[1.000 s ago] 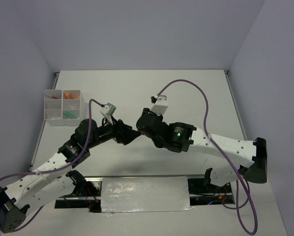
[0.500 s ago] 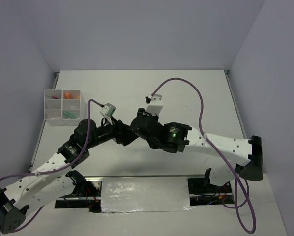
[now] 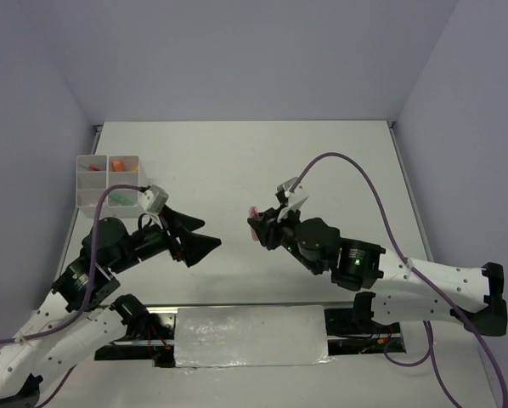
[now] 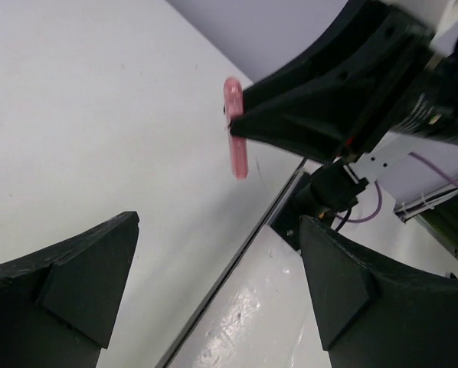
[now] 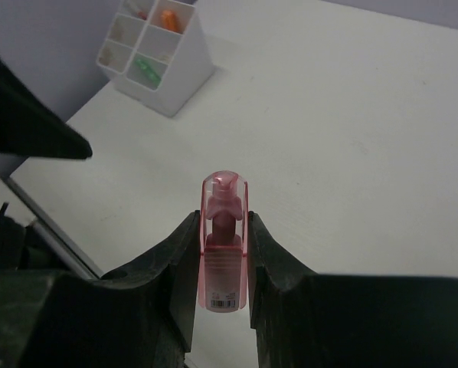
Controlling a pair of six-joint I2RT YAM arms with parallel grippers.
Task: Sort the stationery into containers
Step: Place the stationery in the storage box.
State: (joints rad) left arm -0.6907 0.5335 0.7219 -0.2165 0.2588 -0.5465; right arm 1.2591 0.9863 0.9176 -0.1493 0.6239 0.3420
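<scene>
Off to the left of my left gripper (image 3: 210,234) stands the white translucent plastic box (image 3: 97,202) with six compartments. That gripper's matte black fingers are spread wide, touching nothing. My right gripper (image 5: 224,257) pinches a glossy, see-through pink capped marker (image 5: 224,230); I can't read its small label.

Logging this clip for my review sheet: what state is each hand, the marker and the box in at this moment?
Right hand: shut on the pink marker.
Pink marker: gripped between the fingers, lifted off the table.
Left hand: open, empty.
White divided box: upright on the table, with an orange marker and a green marker in separate compartments.
</scene>
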